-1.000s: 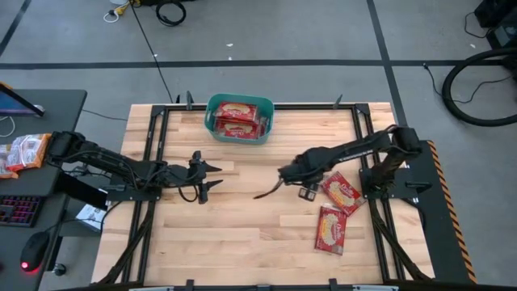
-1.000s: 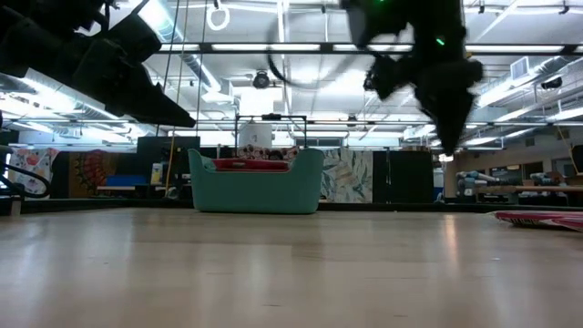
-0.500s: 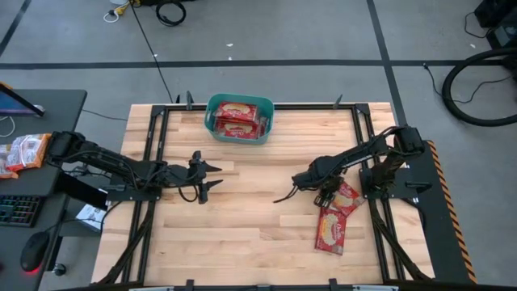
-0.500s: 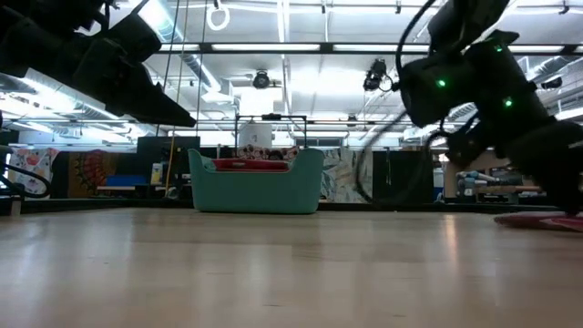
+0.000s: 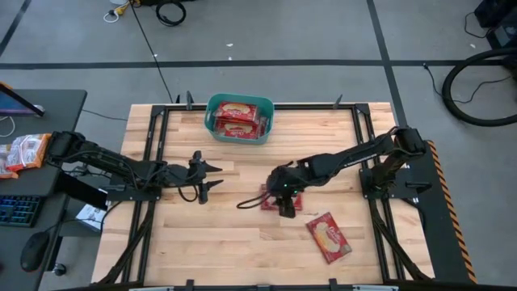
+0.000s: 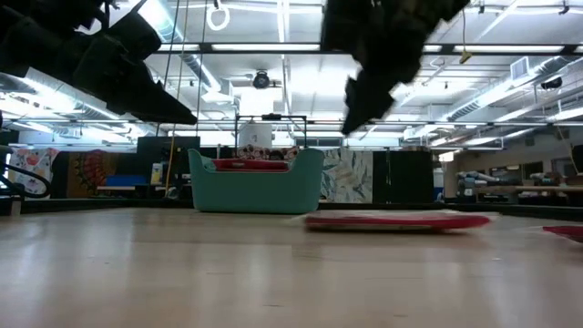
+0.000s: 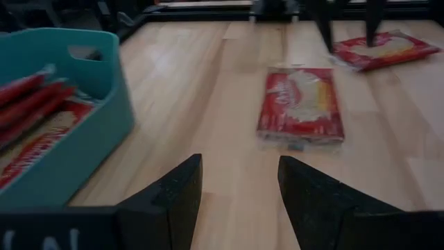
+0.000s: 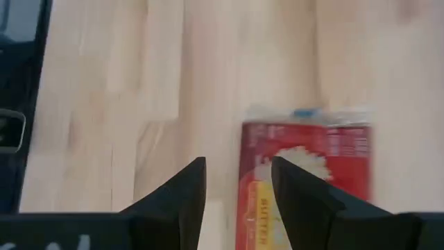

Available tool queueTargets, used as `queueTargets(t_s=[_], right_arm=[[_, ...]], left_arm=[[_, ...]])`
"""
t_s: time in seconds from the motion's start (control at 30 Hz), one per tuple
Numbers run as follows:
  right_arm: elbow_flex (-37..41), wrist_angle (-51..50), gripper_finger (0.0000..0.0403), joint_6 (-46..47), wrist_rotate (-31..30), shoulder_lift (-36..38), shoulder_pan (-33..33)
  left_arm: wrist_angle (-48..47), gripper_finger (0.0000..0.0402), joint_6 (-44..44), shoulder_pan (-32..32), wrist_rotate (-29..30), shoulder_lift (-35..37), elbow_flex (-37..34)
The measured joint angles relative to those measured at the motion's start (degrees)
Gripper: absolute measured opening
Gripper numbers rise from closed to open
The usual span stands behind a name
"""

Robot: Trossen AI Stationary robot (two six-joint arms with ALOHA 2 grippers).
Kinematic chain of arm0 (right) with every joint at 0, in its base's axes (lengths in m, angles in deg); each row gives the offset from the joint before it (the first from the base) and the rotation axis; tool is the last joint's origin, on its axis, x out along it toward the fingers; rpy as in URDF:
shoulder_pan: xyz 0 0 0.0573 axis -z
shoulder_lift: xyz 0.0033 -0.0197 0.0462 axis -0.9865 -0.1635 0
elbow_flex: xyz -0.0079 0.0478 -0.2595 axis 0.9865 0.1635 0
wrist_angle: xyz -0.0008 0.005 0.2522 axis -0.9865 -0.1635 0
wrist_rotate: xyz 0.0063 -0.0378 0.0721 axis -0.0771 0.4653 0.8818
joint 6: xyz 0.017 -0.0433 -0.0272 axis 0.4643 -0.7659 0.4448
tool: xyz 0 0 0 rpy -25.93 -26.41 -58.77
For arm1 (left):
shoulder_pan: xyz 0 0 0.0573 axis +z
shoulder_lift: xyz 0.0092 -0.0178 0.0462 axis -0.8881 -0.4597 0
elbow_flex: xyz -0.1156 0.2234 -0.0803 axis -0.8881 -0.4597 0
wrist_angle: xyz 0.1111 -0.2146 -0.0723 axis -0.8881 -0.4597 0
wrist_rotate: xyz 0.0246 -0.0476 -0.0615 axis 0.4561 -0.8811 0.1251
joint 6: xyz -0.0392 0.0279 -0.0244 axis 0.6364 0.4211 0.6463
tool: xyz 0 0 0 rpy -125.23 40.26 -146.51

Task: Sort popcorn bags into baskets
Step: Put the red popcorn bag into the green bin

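Note:
Two red popcorn bags lie flat on the wood. One (image 5: 292, 200) is at mid-table, also seen in the low view (image 6: 392, 220) and the right wrist view (image 8: 305, 184). The other (image 5: 328, 237) lies nearer the right near corner. More bags fill the teal basket (image 5: 213, 121) by the far edge. My right gripper (image 5: 273, 192) hangs open above the mid-table bag's left end, clear of it in the low view (image 6: 360, 105). My left gripper (image 5: 215, 176) waits open left of centre, raised off the table.
Orange-white packets (image 5: 23, 152) and a keyboard sit on the desk left of the table. Black frame rails (image 5: 153, 137) run along the table's sides. Bare wood stretches between the basket and the mid-table bag and along the near edge.
My right gripper swung right and down onto the two bags near the right edge, then came back left to mid-table and rose. One bag slid with it to mid-table. The other bag shifted toward the near edge and turned about.

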Motion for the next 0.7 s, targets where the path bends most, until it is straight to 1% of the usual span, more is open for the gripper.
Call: queueTargets(t_s=[0.1,0.17,0.27,0.37,0.43,0.53,0.6,0.7], right_arm=[[-4.3,-3.5,0.0169,-1.2,-4.8,0.0,-0.7],[-5.5,-5.9,0.0169,-2.3,-7.0,0.0,-1.1],[-5.6,-8.6,0.0169,-3.6,-9.5,-0.2,-2.1],[-5.6,-12.0,0.0169,-5.6,-12.4,-0.8,-3.2],[-5.6,-14.3,0.0169,-7.2,-13.4,-1.4,-3.9],[-5.7,-16.9,0.0169,-8.7,-13.6,-2.1,-4.6],[-5.6,-19.7,0.0169,-8.8,-13.6,-2.4,-4.9],[-5.7,-20.3,0.0169,-8.0,-13.6,-2.3,-4.9]], left_arm=[[0.6,0.0194,0.4,0.0,-2.9,-0.5,0.0],[2.5,0.0194,1.4,0.0,-3.6,-2.3,0.0],[8.0,0.0194,1.2,0.0,-3.6,-6.4,0.0],[15.0,0.0194,-0.3,0.3,-4.0,-12.0,0.1],[17.3,0.0194,-0.7,1.1,-5.6,-15.4,1.0],[17.4,0.0194,-0.8,2.2,-7.3,-19.8,4.0],[17.4,0.0194,-0.9,2.7,-8.0,-23.5,6.5],[17.0,0.0194,-1.6,2.8,-8.1,-28.1,9.5]])
